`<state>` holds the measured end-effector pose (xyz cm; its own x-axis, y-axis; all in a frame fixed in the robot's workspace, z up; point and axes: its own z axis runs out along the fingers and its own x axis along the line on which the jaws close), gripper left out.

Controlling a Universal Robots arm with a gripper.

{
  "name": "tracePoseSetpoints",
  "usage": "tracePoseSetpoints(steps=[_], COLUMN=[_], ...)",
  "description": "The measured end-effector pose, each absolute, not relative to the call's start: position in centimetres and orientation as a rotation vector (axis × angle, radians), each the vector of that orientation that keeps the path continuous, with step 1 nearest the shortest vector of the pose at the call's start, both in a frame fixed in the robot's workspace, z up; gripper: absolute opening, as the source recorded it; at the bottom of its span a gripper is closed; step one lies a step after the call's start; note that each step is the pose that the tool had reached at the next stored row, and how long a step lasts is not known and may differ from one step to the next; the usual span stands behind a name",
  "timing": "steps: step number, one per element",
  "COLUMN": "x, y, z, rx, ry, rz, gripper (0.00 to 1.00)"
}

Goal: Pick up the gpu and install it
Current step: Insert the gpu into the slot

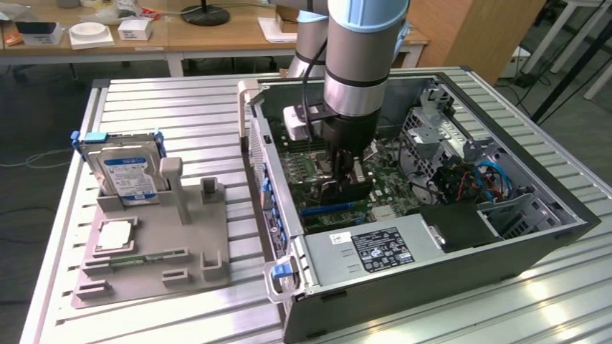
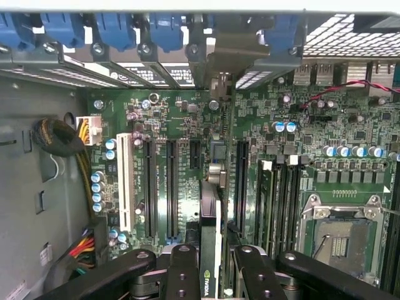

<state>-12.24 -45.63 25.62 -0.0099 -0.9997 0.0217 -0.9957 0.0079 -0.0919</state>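
Note:
The gpu (image 2: pixel 210 212) is a thin black card seen edge-on, standing upright over the green motherboard (image 2: pixel 275 125) inside the open computer case (image 1: pixel 535 236). My gripper (image 2: pixel 212 265) is shut on it, one black finger (image 2: pixel 182 269) on each side of the card. The card's metal bracket end (image 2: pixel 220 84) reaches the row of rear slot openings. In the exterior view my gripper (image 1: pixel 346 179) hangs straight down into the case with the gpu (image 1: pixel 350 190) just above a blue slot (image 1: pixel 330 209). Whether the card's edge sits in a slot is hidden.
Black expansion slots (image 2: pixel 170 187) and a white one (image 2: pixel 123 181) lie beside the card, and a CPU socket (image 2: pixel 337 234) is close by. A power supply (image 1: pixel 383 247) fills the case's near end. Outside stand a grey fixture (image 1: pixel 153 244) with a hard drive (image 1: pixel 129 175) and a memory stick (image 1: pixel 143 259).

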Motion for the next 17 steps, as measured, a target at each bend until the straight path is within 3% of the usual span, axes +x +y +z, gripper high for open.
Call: tracePoseSetpoints(steps=[17], x=[-12.25], y=[-45.62], z=[24.84], rx=[-2.175], ry=[2.194], rz=[-0.125], gripper=[0.26])
